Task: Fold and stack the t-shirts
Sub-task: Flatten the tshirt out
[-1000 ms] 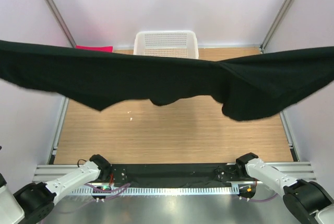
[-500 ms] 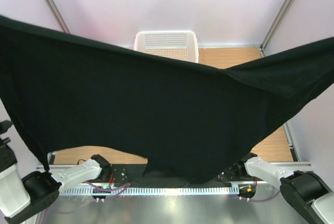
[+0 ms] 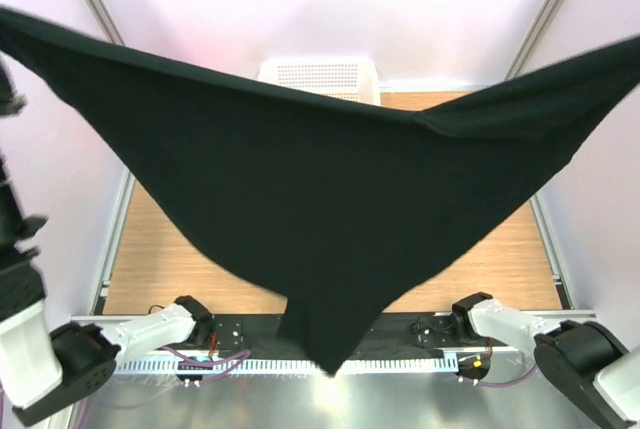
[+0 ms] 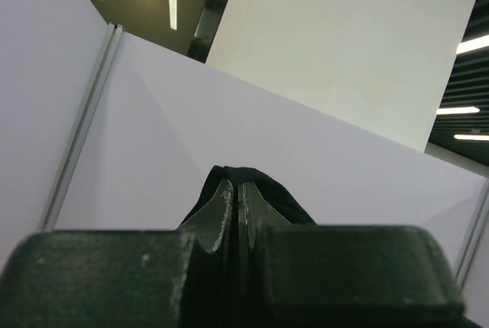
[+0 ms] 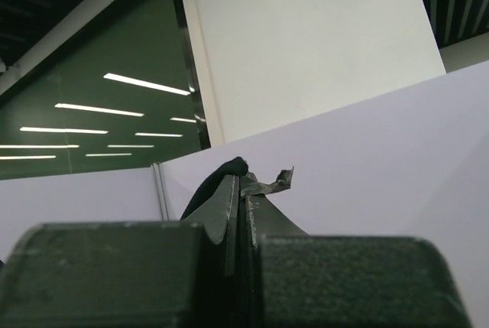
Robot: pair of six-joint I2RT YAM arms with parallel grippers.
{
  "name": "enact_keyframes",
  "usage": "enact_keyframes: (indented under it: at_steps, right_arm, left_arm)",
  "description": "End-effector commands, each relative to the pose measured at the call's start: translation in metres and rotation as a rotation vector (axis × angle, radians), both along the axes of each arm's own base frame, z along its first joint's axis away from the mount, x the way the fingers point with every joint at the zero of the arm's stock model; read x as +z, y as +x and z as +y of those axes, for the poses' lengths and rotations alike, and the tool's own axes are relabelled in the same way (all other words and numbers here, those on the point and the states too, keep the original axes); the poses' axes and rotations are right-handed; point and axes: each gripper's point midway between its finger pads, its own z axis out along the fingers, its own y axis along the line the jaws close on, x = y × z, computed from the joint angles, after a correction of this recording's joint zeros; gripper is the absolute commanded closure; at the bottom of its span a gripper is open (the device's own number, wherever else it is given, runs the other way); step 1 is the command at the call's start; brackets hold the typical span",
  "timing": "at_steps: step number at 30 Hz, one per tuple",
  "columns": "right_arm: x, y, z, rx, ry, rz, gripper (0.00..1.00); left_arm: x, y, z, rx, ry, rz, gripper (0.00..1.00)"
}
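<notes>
The black t-shirt [image 3: 320, 219] is held stretched in the air in front of the white mesh basket [image 3: 320, 73]. One end is clamped in the left claw [image 4: 238, 198] and the other in the right claw [image 5: 238, 190]. The basket's inside is hidden by the cloth, so its contents cannot be told.

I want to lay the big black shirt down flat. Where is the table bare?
Bare wood shows on the table to the left of the hanging black t-shirt, and again to its right. The back middle is crowded: the white basket sits there. The shirt hides the table's middle, so I cannot tell there.
</notes>
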Motion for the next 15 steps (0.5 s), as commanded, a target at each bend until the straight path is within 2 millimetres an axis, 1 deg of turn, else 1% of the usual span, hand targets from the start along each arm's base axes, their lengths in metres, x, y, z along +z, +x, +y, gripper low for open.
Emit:
enact_keyframes:
  at_steps: [1,2,4,5,6,8,9,11,12,13,15]
  right_arm:
    - [0.018,-0.078,-0.025,0.026,0.058,-0.185,0.99]
    - [0.018,-0.091,-0.028,0.050,0.072,-0.203,0.99]
    - [0.016,-0.103,-0.029,0.072,0.070,-0.220,0.99]
    - [0.016,-0.110,-0.028,0.091,0.068,-0.229,0.99]
    - [0.015,-0.120,-0.031,0.097,0.074,-0.245,0.99]
    - [0.015,-0.128,-0.032,0.109,0.077,-0.260,0.99]
    - [0.015,-0.133,-0.033,0.119,0.083,-0.272,0.99]
    - [0.018,-0.137,-0.033,0.129,0.090,-0.284,0.99]
    - [0.019,-0.134,-0.031,0.139,0.093,-0.284,0.99]
    - [0.020,-0.140,-0.027,0.162,0.073,-0.301,0.99]
    - [0.023,-0.135,-0.022,0.183,0.071,-0.300,0.99]
  left_arm:
    - [0.010,-0.057,0.033,-0.074,-0.104,-0.131,0.99]
    - [0.008,-0.069,0.040,-0.098,-0.125,-0.151,0.99]
    - [0.007,-0.081,0.043,-0.129,-0.130,-0.176,1.00]
    - [0.005,-0.084,0.044,-0.140,-0.131,-0.179,1.00]
    - [0.004,-0.096,0.052,-0.143,-0.139,-0.199,0.99]
    - [0.003,-0.104,0.054,-0.177,-0.158,-0.217,0.99]
    - [0.003,-0.111,0.059,-0.182,-0.166,-0.232,1.00]
    - [0.003,-0.117,0.062,-0.187,-0.170,-0.246,1.00]
    - [0.004,-0.120,0.063,-0.188,-0.173,-0.254,0.99]
    - [0.005,-0.120,0.063,-0.187,-0.173,-0.255,0.99]
    - [0.006,-0.117,0.061,-0.189,-0.168,-0.256,1.00]
